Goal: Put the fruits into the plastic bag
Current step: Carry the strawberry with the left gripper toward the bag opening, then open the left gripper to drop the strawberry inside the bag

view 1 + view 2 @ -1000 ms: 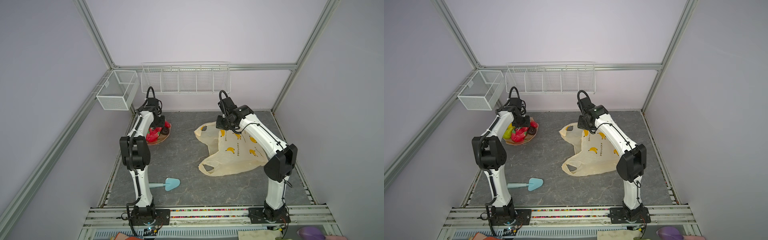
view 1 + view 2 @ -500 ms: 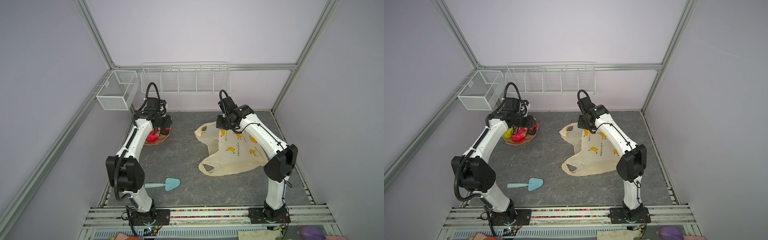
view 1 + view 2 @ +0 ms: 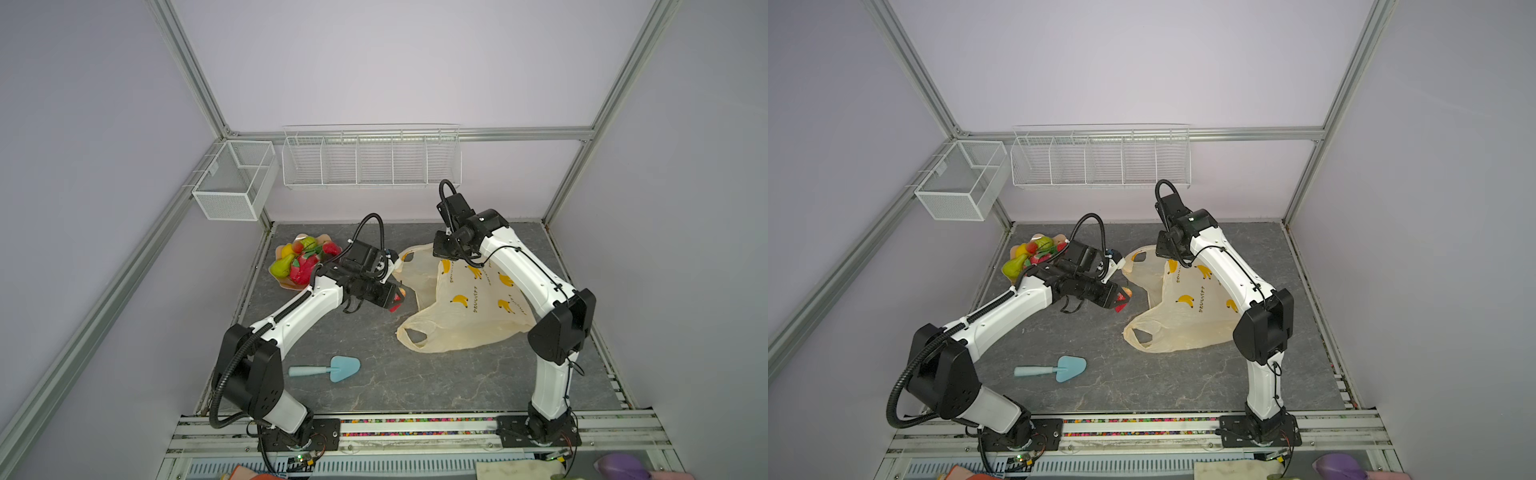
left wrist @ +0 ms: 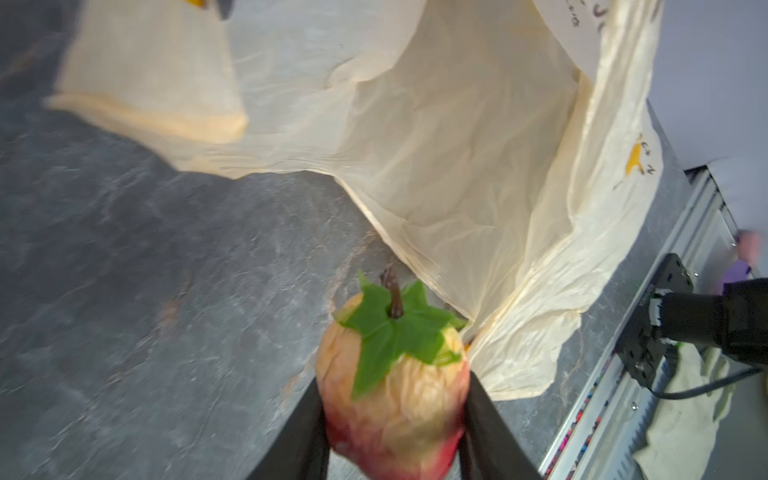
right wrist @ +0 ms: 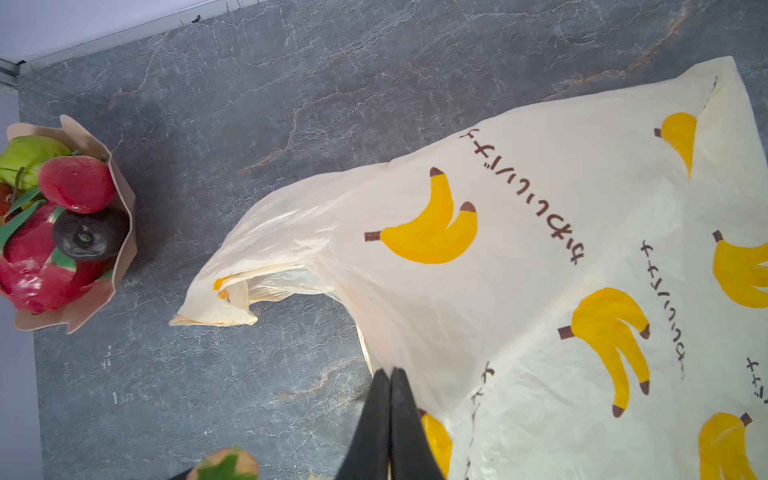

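Note:
My left gripper [image 3: 397, 300] [image 4: 393, 388] is shut on a pale orange-red fruit [image 4: 395, 415] with a green leaf cap and brown stem. It hangs well above the table at the mouth of the plastic bag [image 3: 465, 307] [image 4: 457, 145]. The cream, banana-printed bag [image 5: 519, 270] lies right of centre. My right gripper [image 3: 446, 249] [image 5: 390, 372] is shut on the bag's upper rim and holds that layer up, so the mouth gapes toward the left arm. The other fruits [image 3: 301, 262] [image 5: 62, 224] are piled in the peach dish [image 5: 120, 257] at the back left.
A light blue scoop [image 3: 332, 368] [image 3: 1059, 369] lies on the grey table near the front. White wire baskets [image 3: 370, 160] hang on the back wall, and a mesh box [image 3: 232, 183] on the left frame. The bag's free handle loop [image 3: 415, 334] lies flat at the front.
My left arm has swung from over the dish to the right, carrying the fruit to the bag's mouth. The right arm and the bag have stayed still.

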You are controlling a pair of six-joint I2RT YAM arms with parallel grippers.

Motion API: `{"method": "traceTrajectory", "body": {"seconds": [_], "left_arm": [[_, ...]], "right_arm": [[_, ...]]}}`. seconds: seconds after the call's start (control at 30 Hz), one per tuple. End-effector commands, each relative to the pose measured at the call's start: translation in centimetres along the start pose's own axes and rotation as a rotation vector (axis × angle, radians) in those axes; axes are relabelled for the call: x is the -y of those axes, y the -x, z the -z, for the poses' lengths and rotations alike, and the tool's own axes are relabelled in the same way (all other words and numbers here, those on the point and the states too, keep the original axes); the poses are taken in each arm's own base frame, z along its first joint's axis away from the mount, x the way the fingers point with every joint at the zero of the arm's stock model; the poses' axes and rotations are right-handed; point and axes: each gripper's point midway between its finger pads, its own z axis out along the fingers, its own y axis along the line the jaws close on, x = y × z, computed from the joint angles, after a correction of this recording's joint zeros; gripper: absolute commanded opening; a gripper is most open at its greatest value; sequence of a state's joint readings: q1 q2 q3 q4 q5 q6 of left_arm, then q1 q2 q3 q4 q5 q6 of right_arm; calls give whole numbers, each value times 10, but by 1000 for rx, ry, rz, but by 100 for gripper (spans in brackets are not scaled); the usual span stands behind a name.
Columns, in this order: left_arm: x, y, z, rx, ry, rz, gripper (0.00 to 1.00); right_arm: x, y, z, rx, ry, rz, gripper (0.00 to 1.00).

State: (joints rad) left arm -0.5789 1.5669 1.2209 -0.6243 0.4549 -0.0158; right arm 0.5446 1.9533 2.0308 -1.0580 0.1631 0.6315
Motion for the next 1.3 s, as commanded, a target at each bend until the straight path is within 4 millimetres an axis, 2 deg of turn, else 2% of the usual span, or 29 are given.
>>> {"method": "traceTrajectory", "body": {"seconds": [0.0, 0.13, 0.47, 0.77, 0.97, 1.13, 1.2, 1.27], "left_arm": [[28, 5, -21, 9, -167, -10, 29], [37, 2, -43, -35, -275, 34, 26], [37, 20, -78, -67, -350, 94, 21], [15, 40, -121, -82, -307, 197, 20], [20, 56, -145, -102, -290, 193, 20], [27, 63, -164, -104, -265, 192, 22], [27, 65, -171, -104, -255, 207, 25], [30, 67, -178, -99, -252, 213, 32]], "right_arm": [[2, -1, -2, -14, -5, 2, 6], [2, -1, -1, -15, -3, 0, 6], [-2, -5, 0, -19, 38, -40, 6], [-13, -6, -1, -19, 151, -151, 6], [-20, -1, 7, 4, 212, -215, 6], [-27, 2, 10, 14, 291, -287, 6], [-30, 2, 11, 11, 321, -310, 6], [-30, 2, 10, 14, 343, -329, 6]]}}
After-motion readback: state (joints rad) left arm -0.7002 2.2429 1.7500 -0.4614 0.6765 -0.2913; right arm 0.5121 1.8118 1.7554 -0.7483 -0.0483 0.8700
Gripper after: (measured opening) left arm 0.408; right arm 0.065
